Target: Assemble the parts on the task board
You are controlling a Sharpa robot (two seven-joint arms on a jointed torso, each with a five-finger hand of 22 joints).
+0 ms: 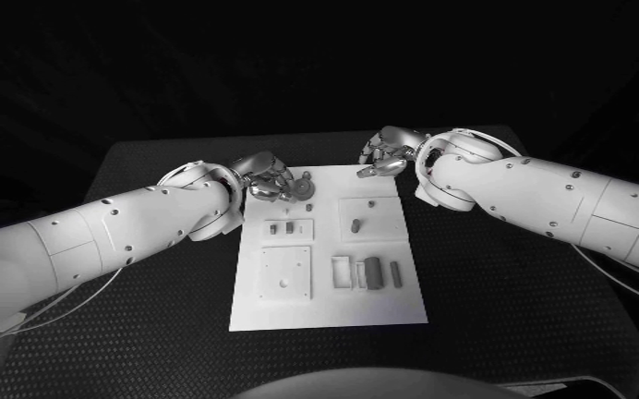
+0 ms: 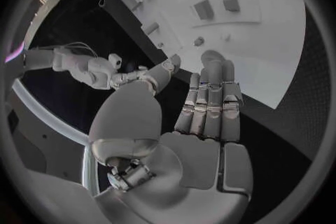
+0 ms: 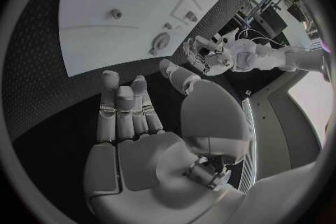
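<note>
Head view: both hands poised at the far end of the task board

Fingers first — on the left hand (image 1: pixel 268 180) they sit apart, nothing between them, hovering at the far left corner of the task board (image 1: pixel 329 311). The left wrist view confirms it: fingers (image 2: pixel 210 102) straight and side by side, thumb spread off to one side, palm bare, the board's edge just beyond the fingertips.

Over to the right hand (image 1: pixel 385 153) — same story. It hangs at the far right corner of the board, and the right wrist view shows its fingers (image 3: pixel 125 109) extended and holding nothing, thumb set apart, above the dark surface (image 1: pixel 506 307) just off the board's edge.

Out on the board itself, the parts lie untouched. A round disc-like part (image 1: pixel 304 186) rests near the far edge, just beside the left hand. Two small parts (image 1: pixel 281 228) stand in the left middle recess, and a short peg (image 1: pixel 355 225) sits in the right one. Nearer the robot, a row of upright bars (image 1: pixel 373 272) lines up on the right side, and the square plate to the left has only holes in it.
</note>
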